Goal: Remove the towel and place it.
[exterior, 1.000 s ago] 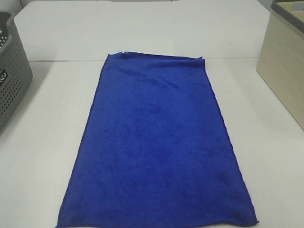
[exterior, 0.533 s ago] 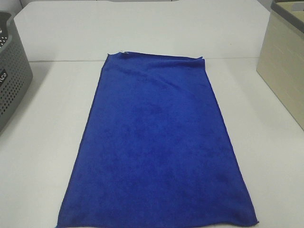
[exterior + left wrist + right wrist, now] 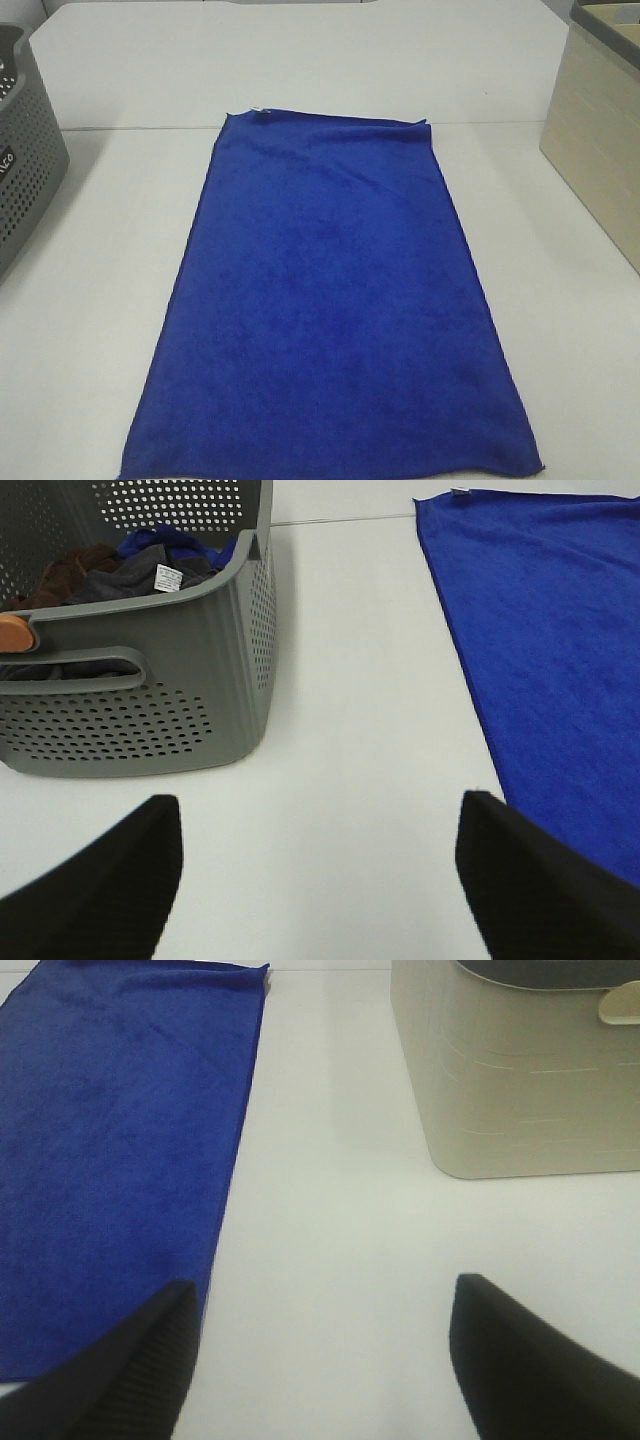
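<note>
The royal-blue towel [image 3: 330, 310] lies spread flat down the middle of the white table [image 3: 90, 300], a small white tag at its far left corner. Neither arm shows in the high view. In the left wrist view the towel [image 3: 550, 650] lies to one side of my left gripper [image 3: 320, 880], whose black fingers [image 3: 110, 890] stand wide apart over bare table. The right wrist view shows the towel [image 3: 110, 1150] beside my right gripper [image 3: 320, 1360], also open over bare table, one finger [image 3: 120, 1370] close to the towel's near corner.
A grey perforated laundry basket [image 3: 25, 160] stands at the left, holding brown, grey and blue clothes [image 3: 110, 565]. A beige bin [image 3: 600, 140] with a dark rim stands at the right, seen near the right gripper [image 3: 520, 1080].
</note>
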Controlling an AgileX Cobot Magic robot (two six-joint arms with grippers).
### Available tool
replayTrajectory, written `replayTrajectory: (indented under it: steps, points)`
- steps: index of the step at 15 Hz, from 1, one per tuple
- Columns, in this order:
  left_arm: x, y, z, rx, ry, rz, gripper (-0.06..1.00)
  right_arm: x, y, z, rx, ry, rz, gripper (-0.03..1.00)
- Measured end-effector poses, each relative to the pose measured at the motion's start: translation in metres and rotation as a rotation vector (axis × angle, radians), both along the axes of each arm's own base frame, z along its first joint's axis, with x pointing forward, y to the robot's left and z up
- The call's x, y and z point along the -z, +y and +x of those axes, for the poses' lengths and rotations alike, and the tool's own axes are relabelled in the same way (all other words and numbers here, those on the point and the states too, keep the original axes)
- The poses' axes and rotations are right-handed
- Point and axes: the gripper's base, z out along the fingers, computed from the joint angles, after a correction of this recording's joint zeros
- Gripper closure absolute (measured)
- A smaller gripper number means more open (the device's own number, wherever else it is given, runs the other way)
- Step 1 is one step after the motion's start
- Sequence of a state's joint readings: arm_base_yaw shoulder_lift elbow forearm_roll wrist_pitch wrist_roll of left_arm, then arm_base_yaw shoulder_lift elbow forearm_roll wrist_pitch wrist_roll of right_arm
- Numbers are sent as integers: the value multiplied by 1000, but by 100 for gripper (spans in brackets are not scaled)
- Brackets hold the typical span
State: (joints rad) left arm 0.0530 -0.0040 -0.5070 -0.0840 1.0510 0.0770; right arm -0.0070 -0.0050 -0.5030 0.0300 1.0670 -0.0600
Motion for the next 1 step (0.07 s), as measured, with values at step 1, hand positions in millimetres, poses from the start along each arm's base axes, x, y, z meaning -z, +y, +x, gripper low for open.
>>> replayTrajectory:
  steps: [1]
  points:
    - [0, 0, 0, 0, 0, 0, 22, 0, 0, 0, 0, 0, 0, 27]
